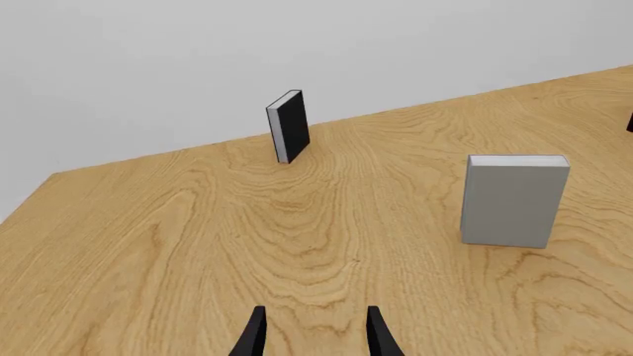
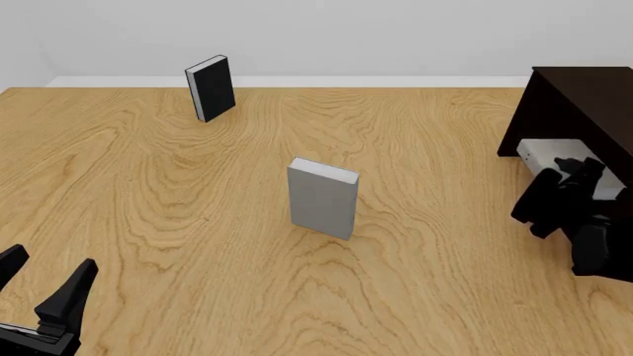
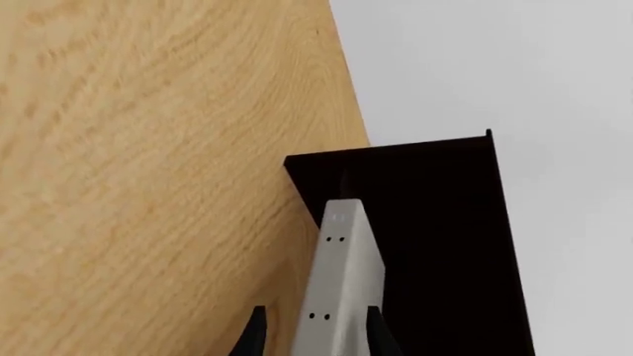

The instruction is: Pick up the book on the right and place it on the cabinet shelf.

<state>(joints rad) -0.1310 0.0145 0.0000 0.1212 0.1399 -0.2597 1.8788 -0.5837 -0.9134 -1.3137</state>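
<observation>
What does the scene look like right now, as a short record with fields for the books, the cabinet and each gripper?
thin grey book: between the right gripper's fingers, at the cabinet opening
thick grey book: upright, mid-table
black book: upright, far left of table
cabinet: dark brown, table's right edge
right gripper: open around the thin grey book
left gripper: open, holding nothing, over bare table

Ahead of both pincers a wide wooden table [image 2: 198,222] with strong wavy grain reaches to a plain light-grey wall [image 2: 346,30], a white strip [image 2: 396,81] runs at the wall's foot, and the light is soft and even.
</observation>
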